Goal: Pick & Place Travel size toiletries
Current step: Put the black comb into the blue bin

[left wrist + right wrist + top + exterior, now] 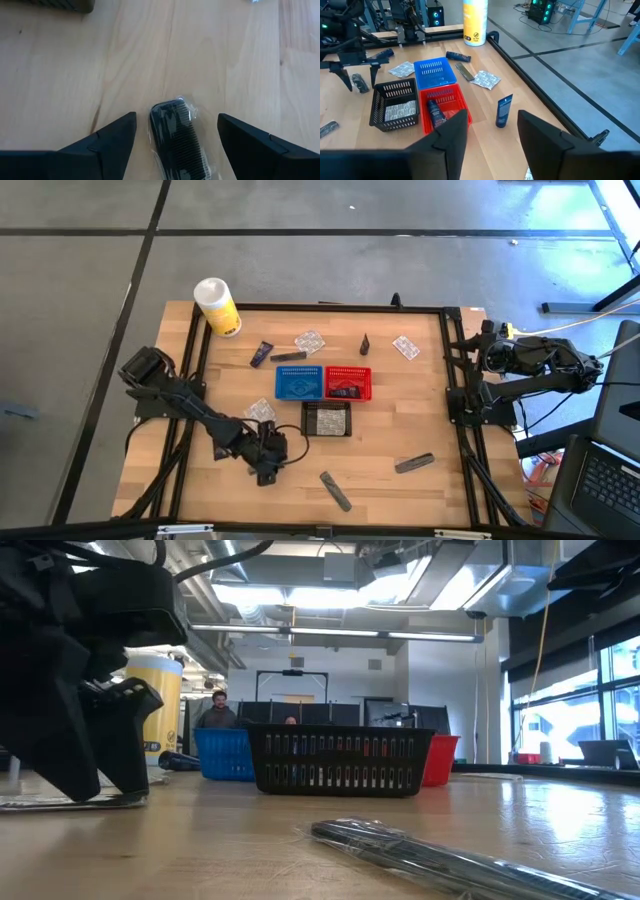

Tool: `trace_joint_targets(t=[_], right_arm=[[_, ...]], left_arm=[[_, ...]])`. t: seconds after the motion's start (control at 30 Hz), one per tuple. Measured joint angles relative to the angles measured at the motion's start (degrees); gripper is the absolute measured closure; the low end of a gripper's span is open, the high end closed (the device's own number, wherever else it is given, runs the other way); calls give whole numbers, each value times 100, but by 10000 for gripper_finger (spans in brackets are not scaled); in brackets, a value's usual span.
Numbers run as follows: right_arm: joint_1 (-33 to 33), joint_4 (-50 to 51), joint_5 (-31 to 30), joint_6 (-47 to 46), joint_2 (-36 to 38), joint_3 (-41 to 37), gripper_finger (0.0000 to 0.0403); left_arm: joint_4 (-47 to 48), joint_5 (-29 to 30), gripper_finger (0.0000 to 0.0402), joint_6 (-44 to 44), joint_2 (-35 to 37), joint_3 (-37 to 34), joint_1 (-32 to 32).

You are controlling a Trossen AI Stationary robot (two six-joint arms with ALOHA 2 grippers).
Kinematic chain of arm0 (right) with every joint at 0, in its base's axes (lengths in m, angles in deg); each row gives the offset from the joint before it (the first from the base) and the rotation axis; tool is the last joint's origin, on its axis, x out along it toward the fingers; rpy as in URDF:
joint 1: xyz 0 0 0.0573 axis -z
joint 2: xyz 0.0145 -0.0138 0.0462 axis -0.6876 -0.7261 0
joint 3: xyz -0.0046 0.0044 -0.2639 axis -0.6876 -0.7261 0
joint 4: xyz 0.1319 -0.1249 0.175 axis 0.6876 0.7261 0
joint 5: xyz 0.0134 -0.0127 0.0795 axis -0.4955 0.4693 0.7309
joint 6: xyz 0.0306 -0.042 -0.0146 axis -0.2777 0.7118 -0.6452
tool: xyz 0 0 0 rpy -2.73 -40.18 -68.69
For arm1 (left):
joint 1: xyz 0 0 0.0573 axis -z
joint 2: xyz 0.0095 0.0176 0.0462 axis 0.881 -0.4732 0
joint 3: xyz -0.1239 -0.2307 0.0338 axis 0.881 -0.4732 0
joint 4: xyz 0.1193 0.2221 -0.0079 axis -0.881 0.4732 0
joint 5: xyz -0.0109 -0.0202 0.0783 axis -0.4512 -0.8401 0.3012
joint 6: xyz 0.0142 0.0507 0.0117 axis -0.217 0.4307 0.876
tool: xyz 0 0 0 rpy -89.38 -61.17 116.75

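Note:
A black comb in a clear crinkly wrapper lies flat on the wood near the table's near-left part. My left gripper is open and points down over it, one finger on each side, with a gap to the wrapper on both. From above the gripper hides the comb; the right wrist view shows the comb under it. Other toiletries lie loose: a wrapped black comb, another wrapped black comb, a navy tube and clear packets. My right gripper is open, parked at the table's right edge.
Blue, red and black mesh baskets sit mid-table; the red one holds a navy tube, the black one a clear packet. A white-and-yellow canister stands at the far-left corner. A navy tube stands upright beyond the red basket.

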Motion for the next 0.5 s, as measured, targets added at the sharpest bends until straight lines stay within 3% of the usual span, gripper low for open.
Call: trace_joint_targets(t=[0.33,0.5], right_arm=[[2,0,2,-2,0,0,251],[1,2,4,0,-2,0,258]], left_arm=[[-47,436,126,121,-376,31,195],[58,619,148,168,-381,116,322]])
